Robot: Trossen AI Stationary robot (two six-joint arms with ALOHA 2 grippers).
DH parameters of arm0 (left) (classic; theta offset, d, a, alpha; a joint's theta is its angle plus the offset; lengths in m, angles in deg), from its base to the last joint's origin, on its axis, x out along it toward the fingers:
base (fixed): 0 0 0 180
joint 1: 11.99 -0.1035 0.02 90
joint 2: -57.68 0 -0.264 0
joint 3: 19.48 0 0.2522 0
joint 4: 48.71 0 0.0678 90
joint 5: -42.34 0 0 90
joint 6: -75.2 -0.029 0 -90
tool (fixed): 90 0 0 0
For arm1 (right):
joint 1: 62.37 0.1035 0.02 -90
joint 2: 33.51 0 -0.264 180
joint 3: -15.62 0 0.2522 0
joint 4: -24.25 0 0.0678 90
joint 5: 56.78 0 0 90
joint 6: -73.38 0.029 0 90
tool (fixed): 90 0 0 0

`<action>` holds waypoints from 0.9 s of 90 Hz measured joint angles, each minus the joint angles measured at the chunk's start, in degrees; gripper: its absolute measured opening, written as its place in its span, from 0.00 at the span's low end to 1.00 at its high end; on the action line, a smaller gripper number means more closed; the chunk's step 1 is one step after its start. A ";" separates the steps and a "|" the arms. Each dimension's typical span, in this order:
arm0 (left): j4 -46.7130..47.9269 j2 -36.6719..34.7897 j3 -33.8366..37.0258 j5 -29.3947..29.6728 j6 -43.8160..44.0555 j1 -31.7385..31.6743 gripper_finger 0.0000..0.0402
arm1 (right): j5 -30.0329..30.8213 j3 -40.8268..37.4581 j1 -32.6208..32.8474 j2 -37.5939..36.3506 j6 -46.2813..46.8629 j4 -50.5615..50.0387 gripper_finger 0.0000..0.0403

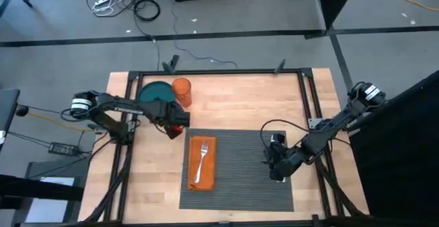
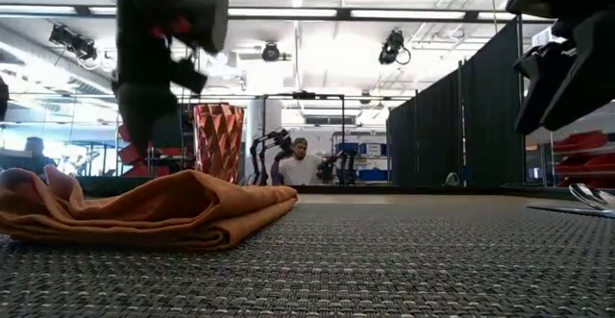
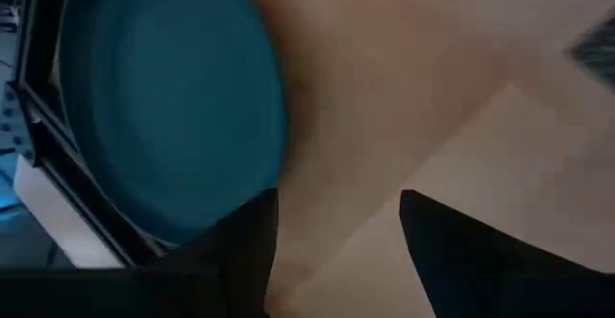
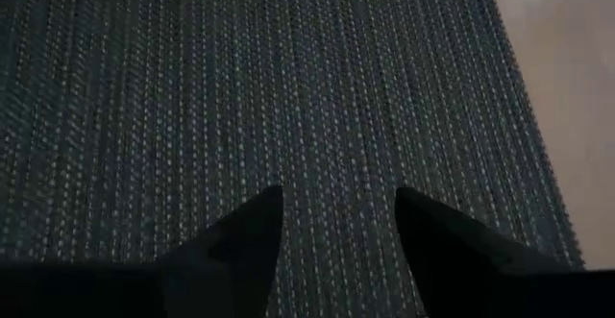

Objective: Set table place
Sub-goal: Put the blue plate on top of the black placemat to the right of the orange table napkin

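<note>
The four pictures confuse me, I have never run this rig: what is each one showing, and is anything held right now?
They show one moment from four cameras. The overhead view shows the wooden table and two dark robot arms. On the grey placemat lies an orange napkin with a fork on it. A teal plate and an orange cup sit at the far left corner. The low view looks across the mat from table height. Each wrist view looks past that arm's own fingers. The left gripper is open near the plate; the right gripper is open over the bare mat. Neither holds anything.
</note>
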 joint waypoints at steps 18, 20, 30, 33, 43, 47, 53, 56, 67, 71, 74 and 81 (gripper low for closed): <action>-2.99 0.00 3.51 -0.06 -7.41 -8.12 0.51 | -0.02 -2.07 0.00 0.00 0.24 1.36 0.44; -3.50 0.00 3.82 -0.20 -8.05 -8.73 0.51 | -0.02 -2.08 0.00 0.00 0.25 1.42 0.44; -6.85 0.00 5.63 -0.81 -12.36 -11.12 0.50 | -0.02 -2.08 0.00 0.00 0.02 1.88 0.44; -8.03 0.00 6.22 -1.32 -13.65 -11.73 0.50 | -0.02 -2.08 0.00 0.00 -0.34 1.98 0.44; -12.15 0.00 8.15 -2.59 -16.79 -13.74 0.50 | 0.00 -2.08 0.00 0.00 -0.97 2.44 0.44; -13.24 0.00 9.08 -3.06 -17.67 -14.79 0.50 | 0.00 -2.08 0.00 0.00 -0.97 2.64 0.44; -15.03 0.00 10.48 -4.49 -18.00 -16.29 0.50 | -0.02 -2.08 0.00 0.00 -0.97 3.12 0.43; -15.84 0.00 11.10 -4.81 -18.08 -16.76 0.50 | -0.05 -2.08 0.00 0.00 -0.97 3.30 0.43; -16.37 0.09 12.62 -5.43 -19.49 -17.50 0.43 | -0.28 -2.08 0.00 0.00 -0.99 3.33 0.43; -17.04 0.11 12.57 -5.65 -19.92 -17.54 0.38 | -0.31 -2.08 0.00 0.00 -1.01 3.33 0.43; -17.25 0.11 12.49 -5.65 -20.33 -17.54 0.34 | -0.34 -2.08 0.00 0.00 -1.01 3.33 0.43; -17.16 0.12 12.51 -5.67 -20.49 -17.52 0.21 | -0.48 -2.08 0.00 0.00 -1.04 3.33 0.43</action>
